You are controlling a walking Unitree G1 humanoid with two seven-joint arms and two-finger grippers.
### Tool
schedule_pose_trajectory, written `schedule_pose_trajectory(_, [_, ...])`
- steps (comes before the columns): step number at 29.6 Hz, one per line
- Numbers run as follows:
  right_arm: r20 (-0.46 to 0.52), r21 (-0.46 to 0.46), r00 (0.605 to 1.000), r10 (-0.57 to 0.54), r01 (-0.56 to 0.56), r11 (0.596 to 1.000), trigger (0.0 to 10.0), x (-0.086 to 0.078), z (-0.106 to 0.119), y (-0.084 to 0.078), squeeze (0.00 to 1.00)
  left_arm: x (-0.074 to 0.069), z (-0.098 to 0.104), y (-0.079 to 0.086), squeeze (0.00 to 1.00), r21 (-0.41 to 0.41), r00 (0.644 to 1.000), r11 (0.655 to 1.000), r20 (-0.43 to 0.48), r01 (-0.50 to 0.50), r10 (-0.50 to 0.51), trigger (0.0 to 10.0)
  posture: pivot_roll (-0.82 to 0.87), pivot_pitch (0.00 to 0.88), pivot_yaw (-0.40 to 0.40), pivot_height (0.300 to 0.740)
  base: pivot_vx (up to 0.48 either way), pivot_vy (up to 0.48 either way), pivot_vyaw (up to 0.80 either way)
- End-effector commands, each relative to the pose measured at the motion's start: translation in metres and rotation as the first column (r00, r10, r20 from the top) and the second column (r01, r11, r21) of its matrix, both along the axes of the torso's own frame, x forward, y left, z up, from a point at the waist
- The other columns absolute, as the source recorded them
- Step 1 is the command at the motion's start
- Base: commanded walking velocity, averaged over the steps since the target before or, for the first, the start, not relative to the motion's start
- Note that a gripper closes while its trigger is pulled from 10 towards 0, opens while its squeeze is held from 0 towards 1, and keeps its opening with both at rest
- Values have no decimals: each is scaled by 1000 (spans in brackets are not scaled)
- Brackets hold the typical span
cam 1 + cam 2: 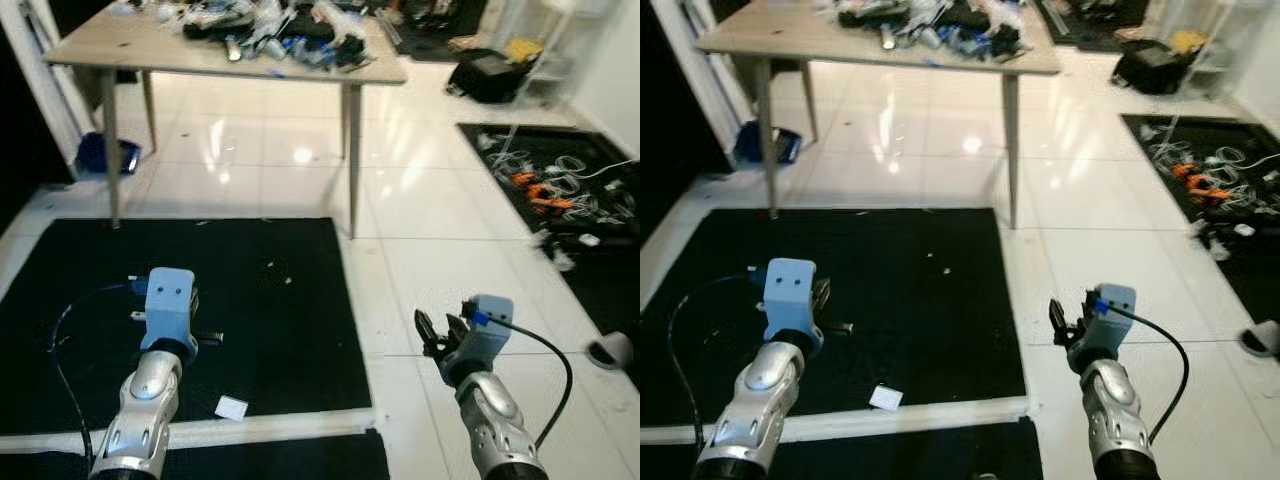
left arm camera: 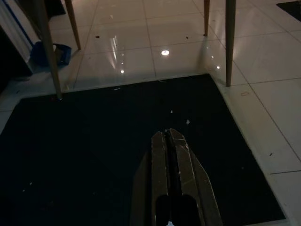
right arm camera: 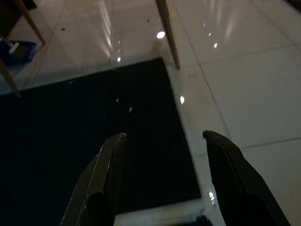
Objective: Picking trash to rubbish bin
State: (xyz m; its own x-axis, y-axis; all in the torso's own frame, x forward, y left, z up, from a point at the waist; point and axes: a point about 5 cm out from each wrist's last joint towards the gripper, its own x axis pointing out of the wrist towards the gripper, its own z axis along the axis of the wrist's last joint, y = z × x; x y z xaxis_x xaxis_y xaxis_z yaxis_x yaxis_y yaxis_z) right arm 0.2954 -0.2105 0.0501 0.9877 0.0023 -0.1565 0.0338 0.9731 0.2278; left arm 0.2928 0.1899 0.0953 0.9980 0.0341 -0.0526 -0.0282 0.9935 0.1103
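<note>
From where I stand, the robot faces a square black floor mat (image 1: 250, 300) laid on glossy white floor tiles (image 1: 450, 250). A small white scrap of paper (image 1: 231, 407) lies on the mat near its front edge, just to the right of the left arm, and a few tiny white flecks (image 1: 270, 266) dot the mat further in. The left tool (image 2: 170, 155) is held high above the mat with its two black fingers pressed together, holding nothing. The right tool (image 3: 162, 141) is out over the mat's right edge where it meets the tiles, its fingers spread wide and empty. Beyond the mat stands a light wooden tabletop (image 1: 110, 45) on slim legs, heaped with what looks like dark tangled clutter (image 1: 280, 35), though it is too blurred to sort out. A blue container (image 1: 105, 155) sits on the tiles by the far left leg.
</note>
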Motion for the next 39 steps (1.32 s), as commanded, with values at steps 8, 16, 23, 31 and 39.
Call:
schedule_pose_trajectory(8, [-14,-47,1000,-6,6,999,10000,-3,-5,1,0,-4,-6,-2,0,9,1000,1000,-3,9,-9,10000,33,100,-19,740,0,0,0])
schedule_pose_trajectory(16, [-16,-27,1000,11,-12,1000,10000,-2,-4,3,0,-2,-5,-4,0,6,1000,1000,-4,7,-7,10000,31,99,-20,740,0,0,0])
schedule_pose_trajectory(23, [-13,-36,1000,13,-14,999,10000,-2,-4,2,0,-3,-6,-6,0,8,1000,1000,2,21,-21,10000,28,100,-23,740,0,0,0])
schedule_pose_trajectory(31, [0,-21,1000,19,-19,1000,10000,-1,-1,3,0,-3,-2,-6,0,2,999,1000,25,25,-26,10000,29,106,-25,740,230,0,0])
schedule_pose_trajectory(39, [22,-46,999,30,-29,999,10000,2,3,4,0,-2,0,-5,0,-1,999,1000,34,21,-21,10000,28,118,-24,740,274,0,0])
